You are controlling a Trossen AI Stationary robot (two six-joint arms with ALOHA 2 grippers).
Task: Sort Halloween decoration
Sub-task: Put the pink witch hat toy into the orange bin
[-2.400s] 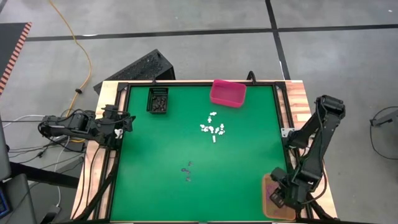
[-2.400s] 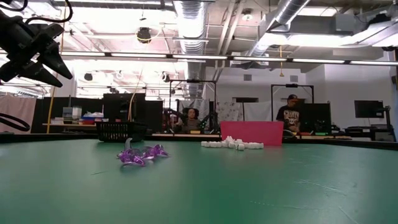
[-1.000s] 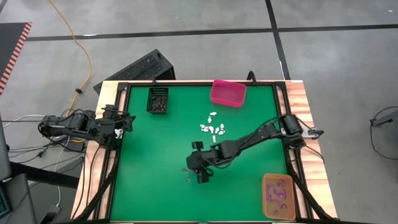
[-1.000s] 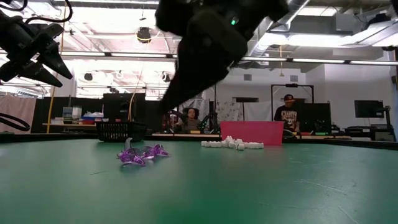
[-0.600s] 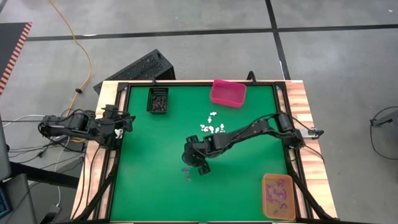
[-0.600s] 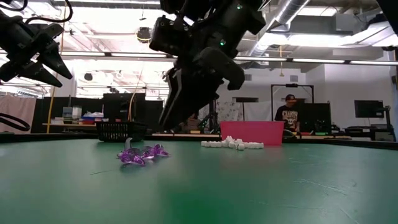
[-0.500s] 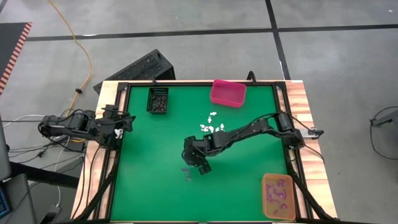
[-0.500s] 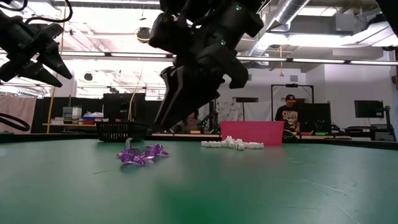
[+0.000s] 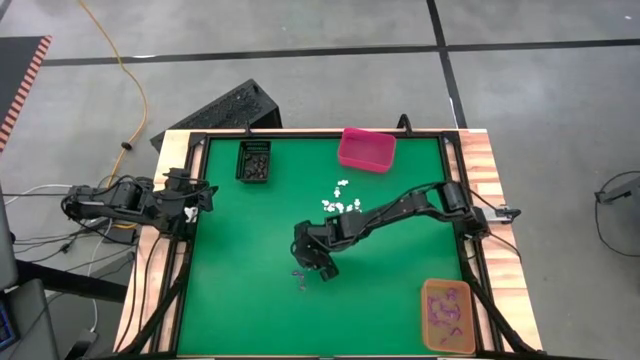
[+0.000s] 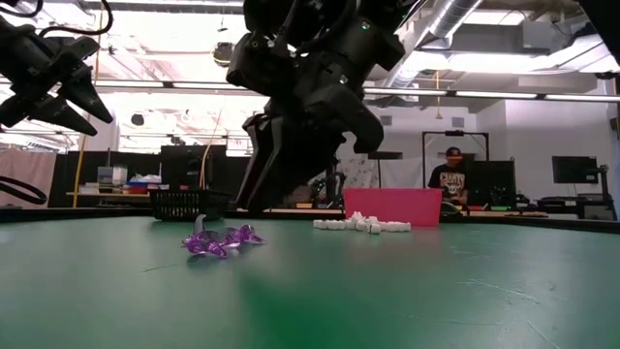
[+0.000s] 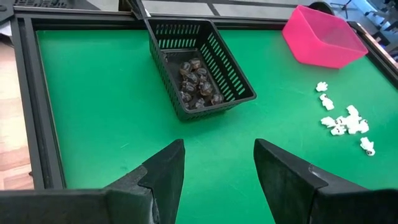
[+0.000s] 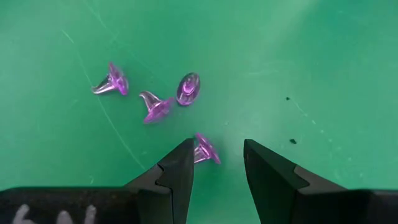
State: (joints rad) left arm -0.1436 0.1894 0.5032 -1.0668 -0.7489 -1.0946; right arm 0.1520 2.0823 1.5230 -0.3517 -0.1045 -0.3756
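Leftmost, the left gripper (image 9: 205, 196) waits at the table's left edge with its fingers (image 11: 163, 169) spread and nothing between them, facing the black basket (image 9: 254, 161), which holds dark trinkets (image 11: 198, 81). Further right, near the middle of the green table (image 9: 400, 290), the right gripper (image 9: 320, 272) hangs low over four purple trinkets (image 12: 158, 106), its fingers (image 12: 178, 168) parted and empty; one purple piece (image 12: 204, 150) lies on the mat right at the gap between the tips, the other three lie just beyond. Beyond it, a cluster of white trinkets (image 9: 343, 205) lies near the pink bin (image 9: 366, 149). At the near right corner, the orange tray (image 9: 430, 332) holds more purple pieces (image 9: 448, 312).
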